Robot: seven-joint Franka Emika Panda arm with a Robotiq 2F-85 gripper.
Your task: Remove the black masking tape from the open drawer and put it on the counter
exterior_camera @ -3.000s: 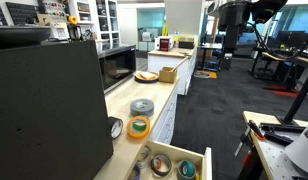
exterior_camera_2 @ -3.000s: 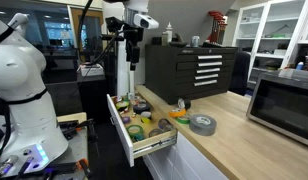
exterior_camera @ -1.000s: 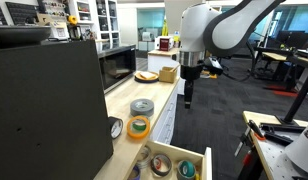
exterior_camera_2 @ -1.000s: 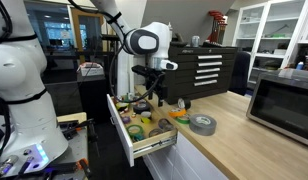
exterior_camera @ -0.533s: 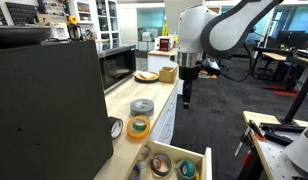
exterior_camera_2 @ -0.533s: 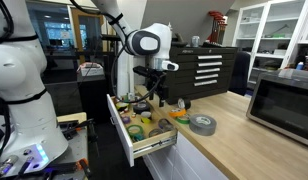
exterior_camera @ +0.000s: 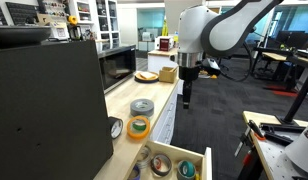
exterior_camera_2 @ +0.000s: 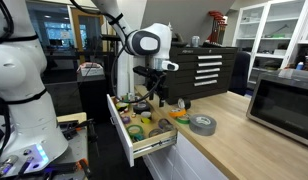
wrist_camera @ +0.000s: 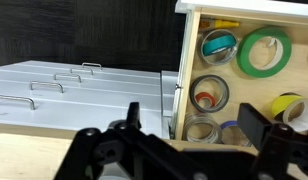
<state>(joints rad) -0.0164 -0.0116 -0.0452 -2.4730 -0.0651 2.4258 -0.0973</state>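
Observation:
The open drawer of pale wood shows in both exterior views (exterior_camera: 206, 160) (exterior_camera_2: 122, 133) and in the wrist view (wrist_camera: 186, 60). It holds several tape rolls: a green ring (wrist_camera: 264, 50), a teal roll (wrist_camera: 216, 45), a red roll (wrist_camera: 207, 93) and a yellow roll (wrist_camera: 286, 105). I cannot pick out the black masking tape in any view. My gripper (wrist_camera: 194, 125) (exterior_camera: 187, 97) (exterior_camera_2: 152, 97) is open and empty. It hangs over the drawer's far end, beside the counter (exterior_camera: 159, 98) (exterior_camera_2: 239, 145).
A grey roll (exterior_camera: 142, 106) (exterior_camera_2: 202, 123) and a yellow-orange roll (exterior_camera: 139, 126) lie on the counter. A dark-rimmed round thing (exterior_camera: 115, 128) leans by a black cabinet (exterior_camera: 44, 110). A microwave (exterior_camera: 117, 68) stands further along. A black tool chest (exterior_camera_2: 194, 68) stands behind the drawer.
Three seconds ago the arm was high and farther off; it has come down over the drawer. Over the last second nothing has visibly moved.

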